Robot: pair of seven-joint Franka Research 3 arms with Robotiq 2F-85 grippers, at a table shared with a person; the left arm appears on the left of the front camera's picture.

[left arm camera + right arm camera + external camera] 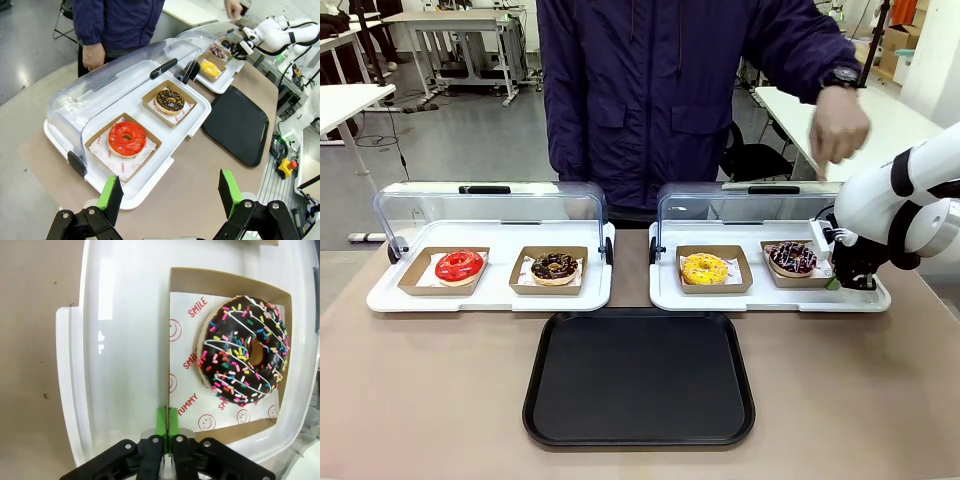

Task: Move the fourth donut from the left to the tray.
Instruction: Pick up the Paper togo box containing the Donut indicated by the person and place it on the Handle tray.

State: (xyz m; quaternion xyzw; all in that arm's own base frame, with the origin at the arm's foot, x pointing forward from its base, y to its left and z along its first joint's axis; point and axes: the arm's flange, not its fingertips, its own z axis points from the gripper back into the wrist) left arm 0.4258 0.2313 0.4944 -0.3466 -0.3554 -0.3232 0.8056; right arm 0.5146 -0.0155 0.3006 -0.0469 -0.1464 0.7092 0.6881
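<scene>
Sitting in its small brown cardboard holder, the chocolate-glazed ring donut with white-pink drizzle and coloured sprinkles is where you will find the task's thing: on the white display tray at the right of the surface, under that tray's raised clear domed lid. A white paper liner printed with red words and smiley faces lies under the donut. In the right wrist view you see the right hand with its green pads pressed together on the near wall of that holder, pinching the thin cardboard edge; the donut itself is not touched. From the front, that hand stands at the holder's right end, over the display tray's edge.

Just to the left, in the same display tray, a yellow donut rests in its own holder. The large black rectangular plastic tray lies nearer the robot, in the middle of the brown surface, apart from both display trays. The left display tray carries a red-glazed donut and a chocolate donut with brownish crumbs. The left hand is held high up, back from that tray, with its fingers wide apart, holding nothing. Across the surface you see a person in a dark jacket, one hand raised above the right display tray.
</scene>
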